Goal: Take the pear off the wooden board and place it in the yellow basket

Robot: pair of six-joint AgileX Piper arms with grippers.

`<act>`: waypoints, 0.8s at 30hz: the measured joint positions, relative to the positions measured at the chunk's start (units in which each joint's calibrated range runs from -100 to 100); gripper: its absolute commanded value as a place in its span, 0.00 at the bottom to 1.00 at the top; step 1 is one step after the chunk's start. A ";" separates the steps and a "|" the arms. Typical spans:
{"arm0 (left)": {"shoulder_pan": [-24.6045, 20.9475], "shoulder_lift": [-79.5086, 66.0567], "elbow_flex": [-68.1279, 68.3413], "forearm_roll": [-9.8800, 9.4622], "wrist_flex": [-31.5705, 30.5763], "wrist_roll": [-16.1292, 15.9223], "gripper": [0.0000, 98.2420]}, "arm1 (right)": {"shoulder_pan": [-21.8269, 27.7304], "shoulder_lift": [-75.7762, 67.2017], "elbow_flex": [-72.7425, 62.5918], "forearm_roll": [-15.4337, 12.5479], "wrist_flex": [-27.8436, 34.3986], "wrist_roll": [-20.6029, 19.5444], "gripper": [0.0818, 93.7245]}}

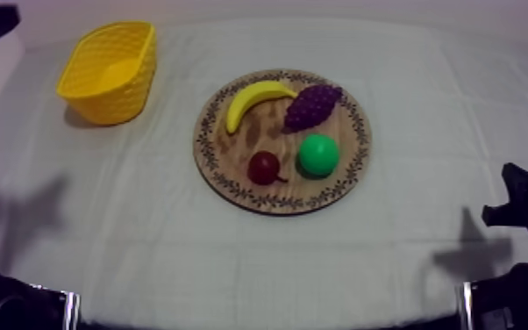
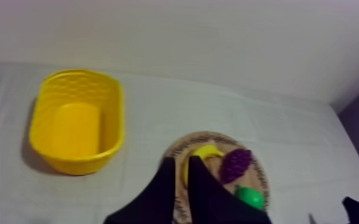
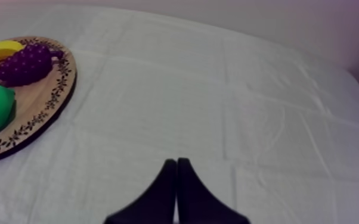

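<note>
Top view: pear (image 1: 318, 154) sits on the wooden board (image 1: 232, 180), on its right-hand near side, closer to the right arm. The yellow basket (image 1: 110, 70) is far left. Left wrist: left pincer (image 2: 180, 162) slightly apart, empty. Right wrist: right pincer (image 3: 176, 161) together, with the pear well off to its left.

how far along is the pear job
Done: nothing yet. The pear lies on the wooden board, and the yellow basket holds no fruit. In hand: nothing; the left gripper and right gripper carry nothing. Left: grasp the pear, carry it over, put it in.
</note>
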 measured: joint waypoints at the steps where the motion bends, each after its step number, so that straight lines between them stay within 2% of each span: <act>1: 1.55 2.20 -2.39 -0.33 -0.01 0.39 0.09 | 0.00 0.00 0.00 0.00 0.00 0.00 0.00; 6: 9.20 12.24 -10.70 -1.57 -1.31 2.13 0.09 | 0.00 0.00 0.00 0.00 0.00 0.00 0.00; 12: 17.23 23.63 -12.89 -1.59 -5.53 3.85 0.10 | 0.00 0.00 0.00 0.00 0.00 0.00 0.00; 17: 22.03 32.06 -9.91 0.30 -10.70 4.46 0.10 | 0.00 0.00 0.00 0.00 0.00 0.00 0.00; 24: 24.15 41.00 -5.09 3.02 -17.58 3.94 0.09 | 0.00 0.00 0.00 0.00 0.00 0.00 0.00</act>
